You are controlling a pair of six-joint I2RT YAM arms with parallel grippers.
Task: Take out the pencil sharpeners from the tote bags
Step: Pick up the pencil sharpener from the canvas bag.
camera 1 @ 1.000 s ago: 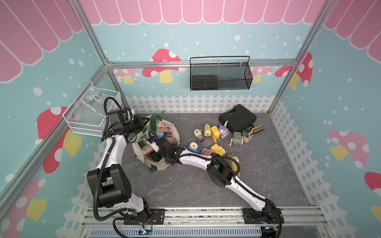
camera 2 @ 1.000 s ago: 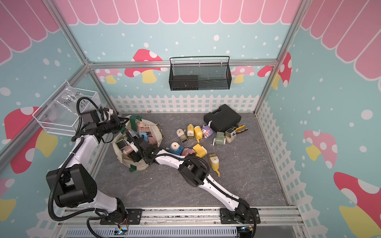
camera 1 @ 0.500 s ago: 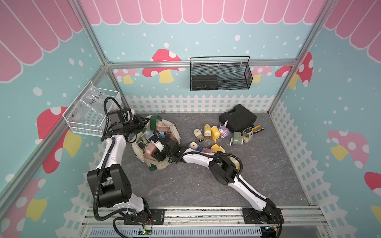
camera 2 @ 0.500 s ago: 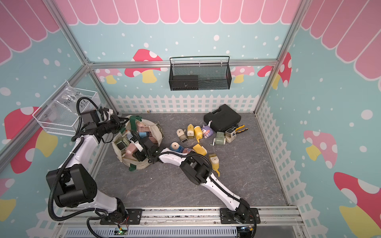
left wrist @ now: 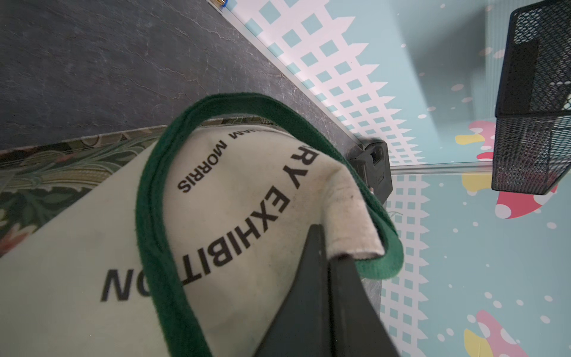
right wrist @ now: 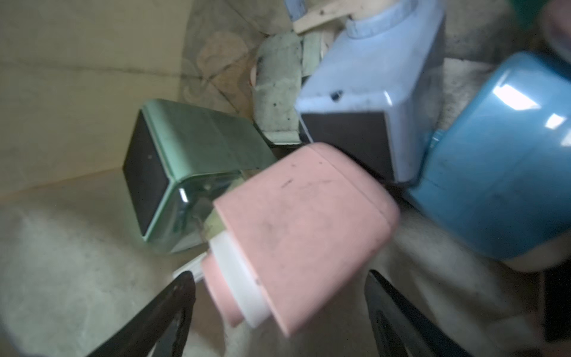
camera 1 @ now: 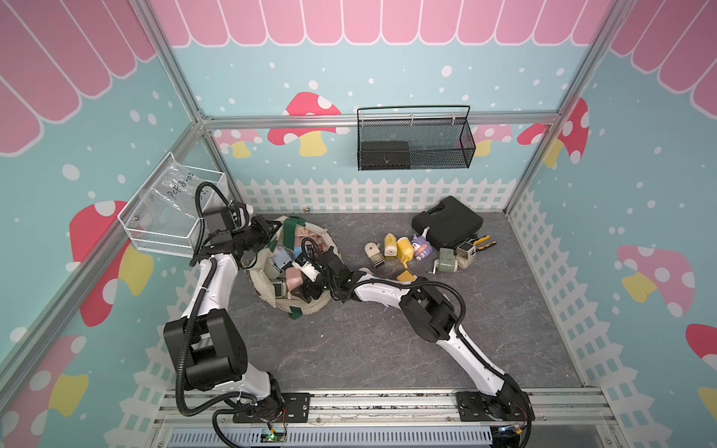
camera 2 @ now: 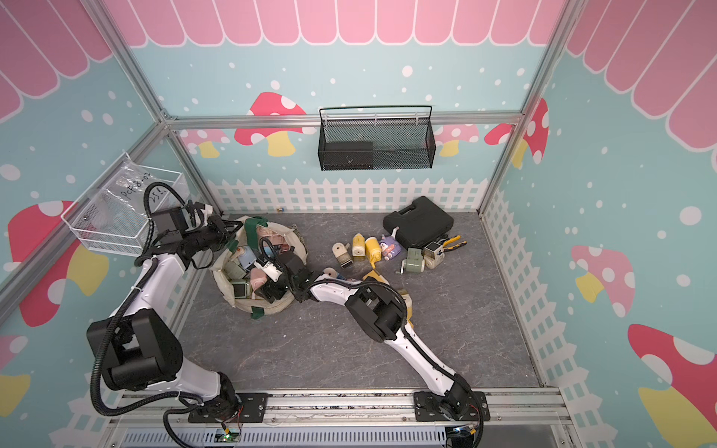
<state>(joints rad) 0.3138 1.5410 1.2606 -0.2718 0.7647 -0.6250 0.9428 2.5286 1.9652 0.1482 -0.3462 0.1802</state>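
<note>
The cream tote bag [camera 1: 271, 289] with dark green straps lies open on the floor at the left, and several pencil sharpeners fill it. My left gripper [left wrist: 327, 247] is shut on the tote bag's [left wrist: 234, 191] rim beside a green strap [left wrist: 154, 216]. Inside the bag's mouth, my right gripper [right wrist: 278, 278] is open. Its fingers [right wrist: 182, 287] straddle a pink sharpener [right wrist: 302, 228] without touching it. A green sharpener [right wrist: 191, 145], a pale blue one [right wrist: 370, 83] and a blue one [right wrist: 500, 173] lie around it. Several other sharpeners [camera 1: 403, 248] lie on the floor to the right.
A black plastic case [camera 1: 446, 225] and yellow-and-black pliers [camera 1: 483, 243] lie at the back right. A black mesh basket [camera 1: 415, 139] hangs on the back wall. On the left wall a white wire basket [camera 1: 170, 221] hangs just behind my left arm.
My right wrist has shifted a little inside the bag's mouth. The left arm and the bag have stayed where they were.
</note>
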